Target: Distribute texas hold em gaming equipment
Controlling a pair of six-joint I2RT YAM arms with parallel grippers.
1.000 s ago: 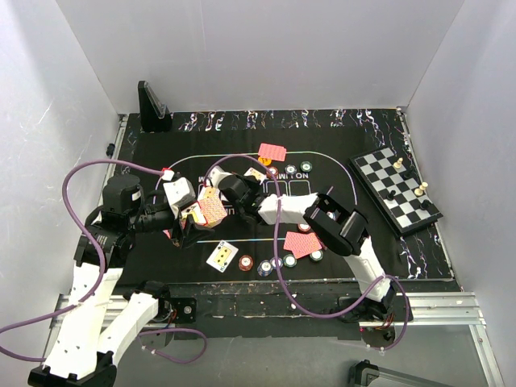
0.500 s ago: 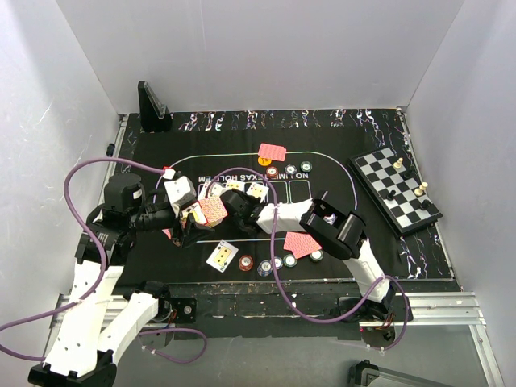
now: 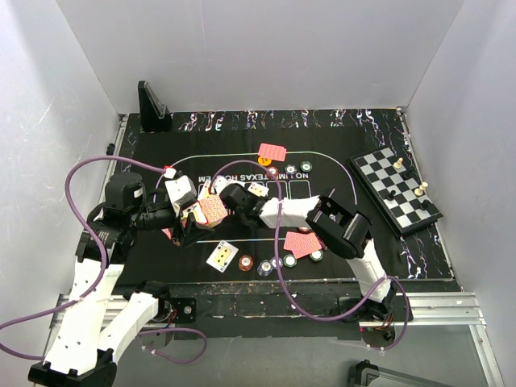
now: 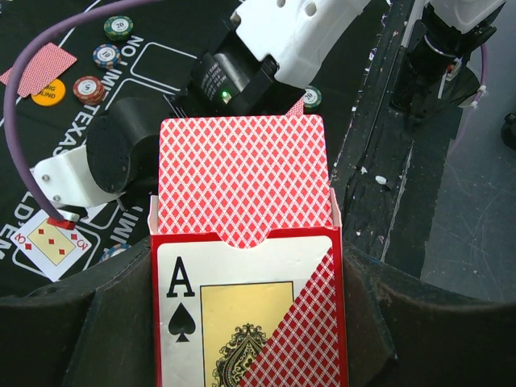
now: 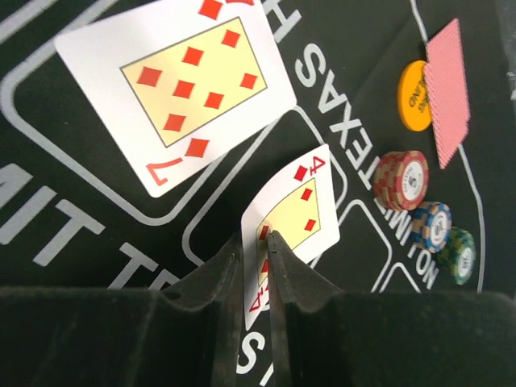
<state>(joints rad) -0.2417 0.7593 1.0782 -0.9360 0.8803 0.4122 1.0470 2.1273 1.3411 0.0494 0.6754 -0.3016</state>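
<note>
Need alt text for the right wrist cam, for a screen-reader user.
The right claw pinches a four of diamonds by its edge over the black poker mat. A seven of diamonds lies face up beyond it; to the right sit an orange marker disc, a red-backed card and three chip stacks.

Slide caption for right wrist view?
Right gripper pinches the four of diamonds by its edge; seven of diamonds lies face up beside it, chip stacks at right.

Bright, even light from above; white walls (image 3: 258,48) glow, the black mat (image 3: 330,137) stays dark; shadows are soft; in the right wrist view the right gripper (image 5: 256,235) at 6 o'clock is dark; the chips (image 5: 407,179) at 3 o'clock look a bit blurry.
</note>
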